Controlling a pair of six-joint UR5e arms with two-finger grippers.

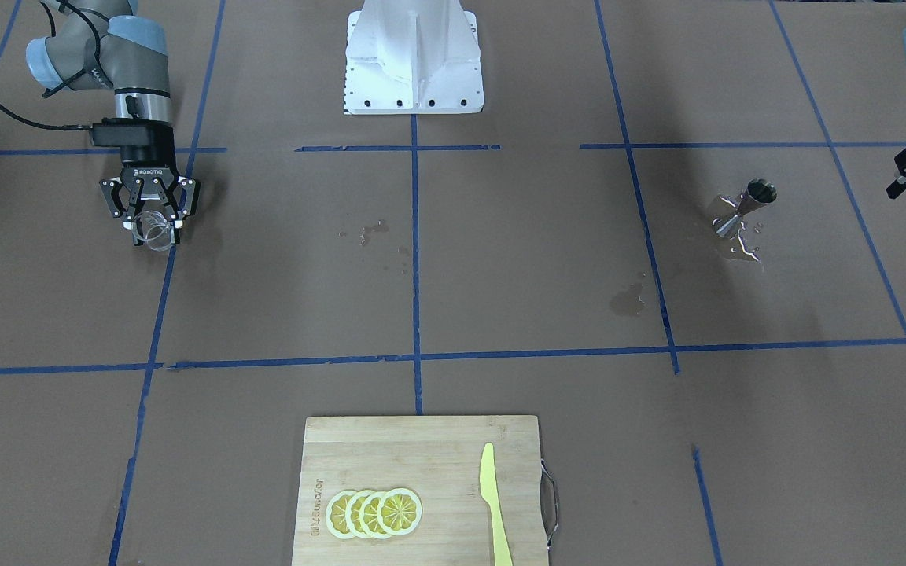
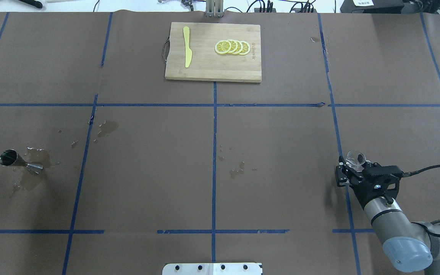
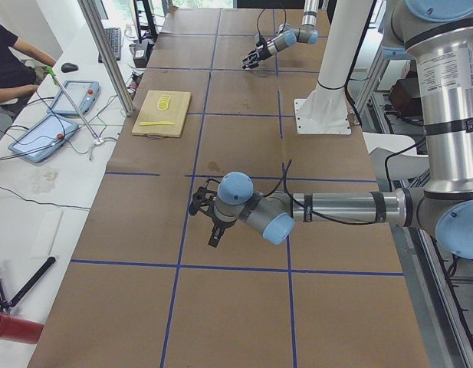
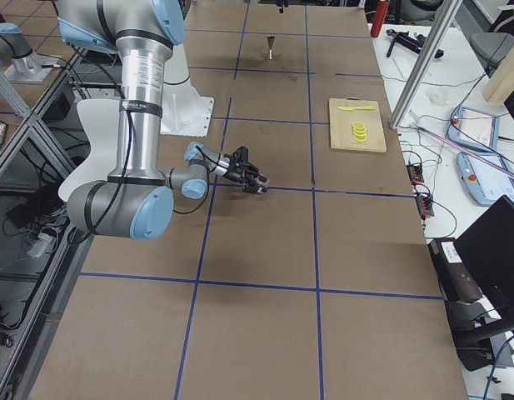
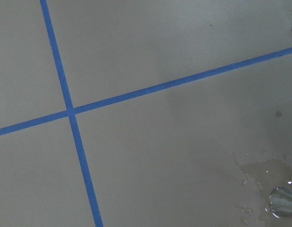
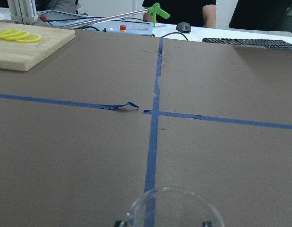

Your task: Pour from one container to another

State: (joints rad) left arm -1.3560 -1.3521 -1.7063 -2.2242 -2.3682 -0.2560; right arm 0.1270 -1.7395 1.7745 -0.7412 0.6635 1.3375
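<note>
Overhead exterior: glass cup within right gripper, steel jigger well apart

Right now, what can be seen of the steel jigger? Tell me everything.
The jigger is shiny steel, hourglass-shaped: two cones joined at a narrow waist. It stands upright on the brown table cover, on the robot's left side, mouth up. A puddle with droplets spreads around its foot. No tool touches it. Whether it holds liquid cannot be told.
</note>
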